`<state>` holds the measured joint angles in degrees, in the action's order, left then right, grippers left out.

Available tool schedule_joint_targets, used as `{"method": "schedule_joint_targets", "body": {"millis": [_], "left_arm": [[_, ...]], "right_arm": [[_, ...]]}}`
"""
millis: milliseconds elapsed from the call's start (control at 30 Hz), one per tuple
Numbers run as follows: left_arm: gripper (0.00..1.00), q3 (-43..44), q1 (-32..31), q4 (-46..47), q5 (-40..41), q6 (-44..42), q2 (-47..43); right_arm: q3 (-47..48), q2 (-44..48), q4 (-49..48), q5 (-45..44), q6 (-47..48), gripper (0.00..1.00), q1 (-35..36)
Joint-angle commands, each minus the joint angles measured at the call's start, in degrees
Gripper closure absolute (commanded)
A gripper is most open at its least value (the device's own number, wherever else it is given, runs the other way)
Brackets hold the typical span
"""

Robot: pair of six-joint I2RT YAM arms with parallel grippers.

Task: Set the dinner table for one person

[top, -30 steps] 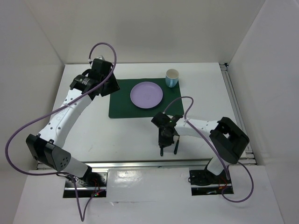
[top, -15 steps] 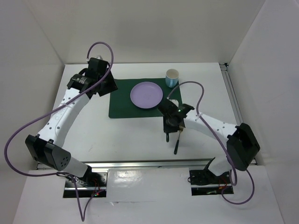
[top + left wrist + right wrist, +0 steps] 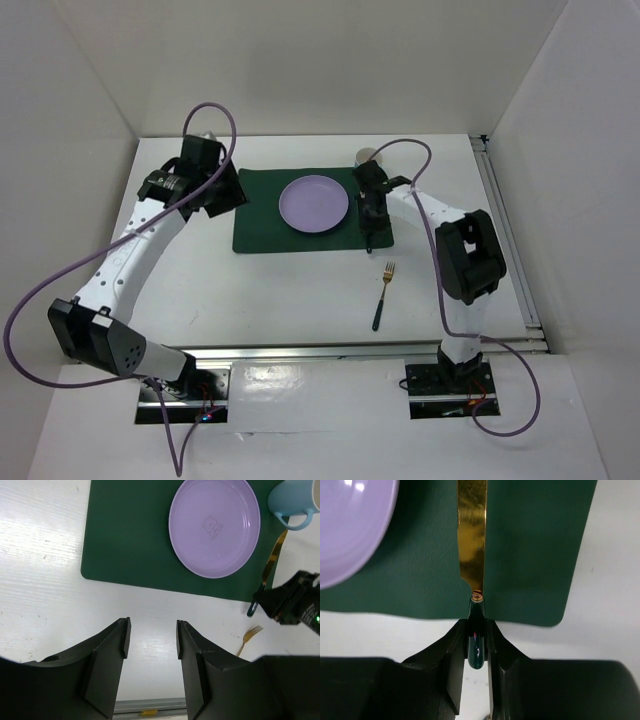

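Purple plate [image 3: 350, 525] cropped left, knife [image 3: 472, 535] cut by top edge; mug [image 3: 364, 155] mostly behind right arm [image 3: 420, 205]

The arms [image 3: 140, 240] are white with black joints [image 3: 470, 255], black pincers [image 3: 151, 630], purple cables [image 3: 210, 104].

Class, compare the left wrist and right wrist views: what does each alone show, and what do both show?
Left wrist only: the pale blue ceramic mug, the gold fork, the open left gripper. Right wrist only: how the right gripper clamps the dark handle of the gold-bladed knife. Both: that knife, the round lilac plate, the dark green cloth placemat, the white tabletop.
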<state>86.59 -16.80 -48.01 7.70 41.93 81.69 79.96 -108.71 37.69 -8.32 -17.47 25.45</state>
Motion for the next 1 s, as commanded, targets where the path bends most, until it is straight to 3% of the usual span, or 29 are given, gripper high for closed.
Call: {"method": "schedule_joint_targets", "body": {"millis": [0,333,967], "left_arm": [[0.42,-1.59,1.67,3.52,-4.69,-0.98,-3.72],[0.42,-1.6,2.3,3.71,-8.66,0.17,-4.26],[0.42,-0.71,2.3,3.18,-8.68,-0.89,-4.25]], "right_arm": [[4.06,-2.46,-3.76,3.83,4.37,1.0,-2.33],[9.33,-7.3,-3.24,7.51,5.79,1.0,-5.5],[12.85,-12.94,-1.31,9.63,-1.16,1.0,-7.17]]}}
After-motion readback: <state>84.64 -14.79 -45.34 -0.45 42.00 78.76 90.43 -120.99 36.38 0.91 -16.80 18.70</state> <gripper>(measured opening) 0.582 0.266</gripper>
